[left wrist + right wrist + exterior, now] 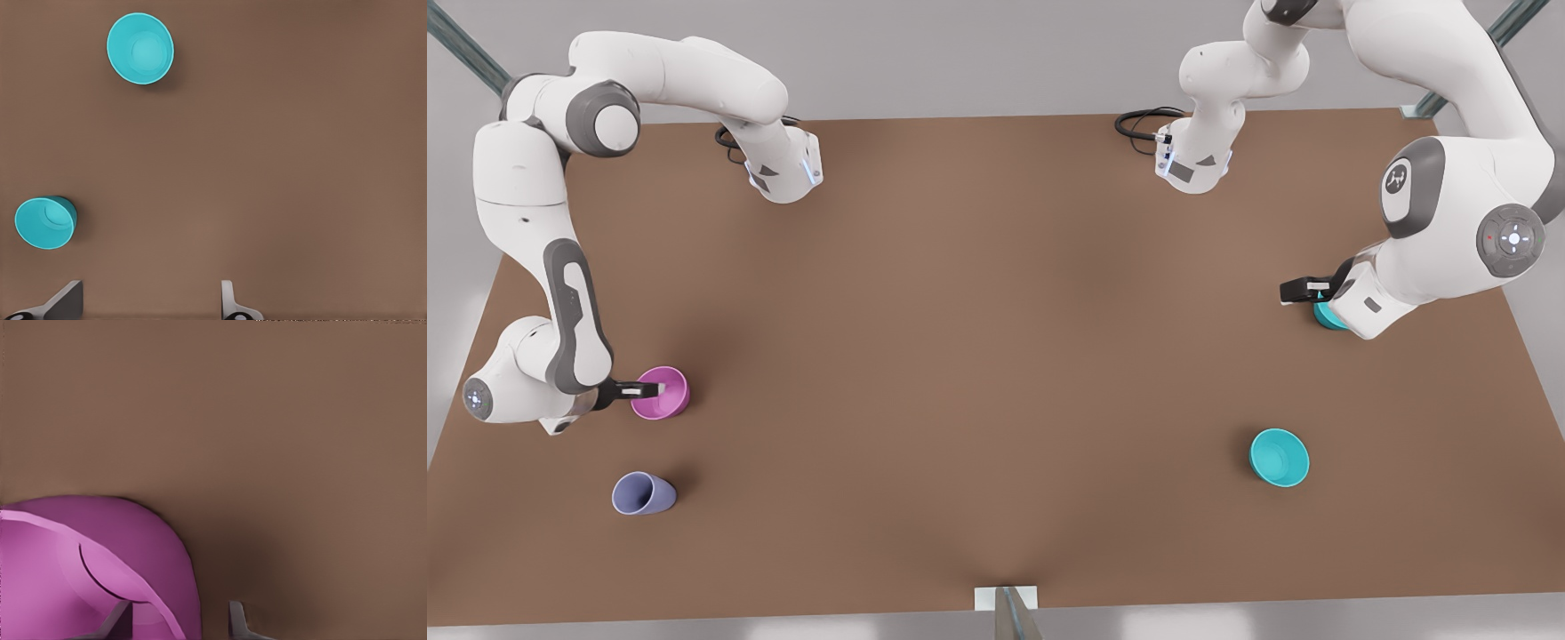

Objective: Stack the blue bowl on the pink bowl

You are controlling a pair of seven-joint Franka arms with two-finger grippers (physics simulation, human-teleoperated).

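At about 4 o'clock on the brown table (996, 356) in the front view, the blue bowl (1327, 317) sits upright, in full view. The left gripper (1294, 290) hovers well away from it, toward its 12 o'clock. In the left wrist view its fingers (67, 300) are spread wide over bare table, released and holding nothing. The bowl's rim lies outside them, not between them. A second teal bowl (1279, 457) stands well apart, at roughly 1 o'clock from the blue one.

Across the table at about 8 o'clock, the pink bowl (661, 392) stands with the right gripper (660, 389) at its rim. In the right wrist view one finger (120, 621) is inside the bowl and the other is outside the wall. A gap shows on the outer side, so this claw looks released too, astride the rim rather than clenched on it. A lavender cup (643, 493) stands near, at 6 o'clock from the pink bowl.

My reading is that the task is at its approach step, with neither bowl lifted and the two far apart. The next move seems to call for the left gripper to shift toward 6 o'clock, bring the blue rim between its fingers, descend and close. The right could pinch the pink wall to steady it or carry it inward. The main risk I see is taking the look-alike bowl instead.
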